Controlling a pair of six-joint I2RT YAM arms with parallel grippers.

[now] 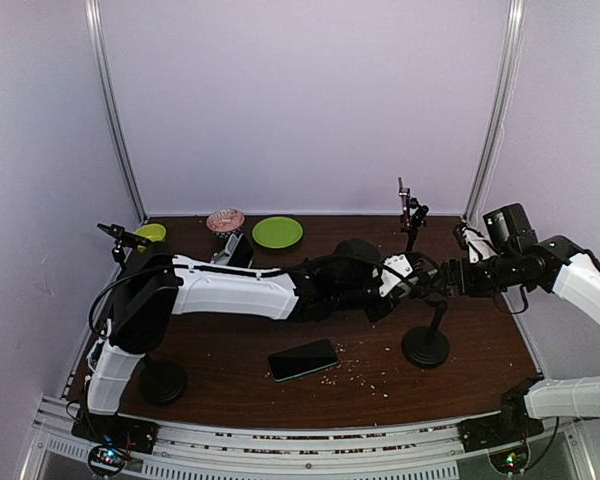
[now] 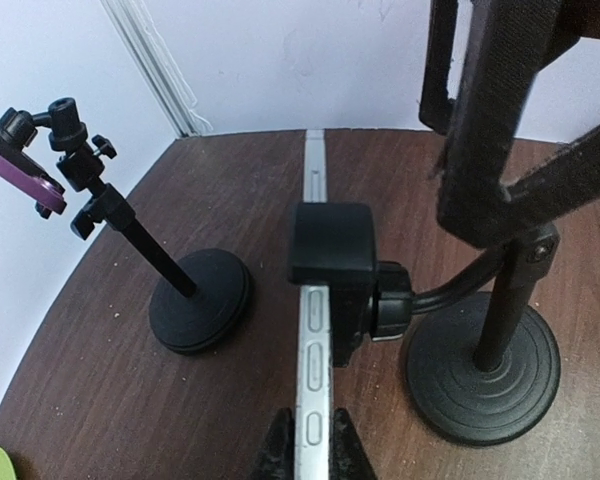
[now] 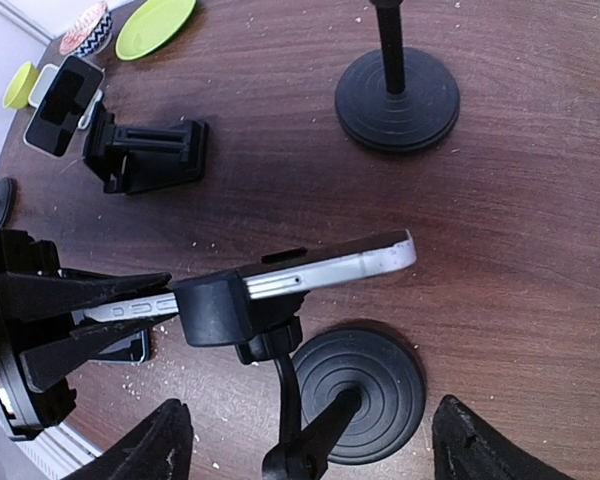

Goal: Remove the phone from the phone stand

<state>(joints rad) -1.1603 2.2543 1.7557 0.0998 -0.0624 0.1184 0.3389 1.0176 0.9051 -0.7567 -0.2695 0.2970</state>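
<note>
A silver-edged phone [image 3: 320, 265] sits edge-up in the black clamp [image 3: 212, 308] of a gooseneck phone stand with a round base [image 3: 355, 395]. My left gripper [image 2: 310, 450] is shut on the phone's near end, one fingertip on each face; it also shows in the right wrist view [image 3: 80, 310]. My right gripper [image 3: 310, 450] is wide open, its fingers [image 3: 150, 440] either side of the stand's stem and clear of it. In the top view both grippers meet above the stand base [image 1: 426, 347]: the left gripper [image 1: 410, 280] and the right gripper [image 1: 446, 278].
A second phone [image 1: 303, 359] lies flat on the table. Another stand [image 2: 200, 300] holds a purple phone [image 2: 15, 165] at the back. A third stand base [image 1: 162, 380] is front left. A folding stand with a phone [image 3: 65, 105], a green plate [image 1: 277, 232] and bowls stand at the back left.
</note>
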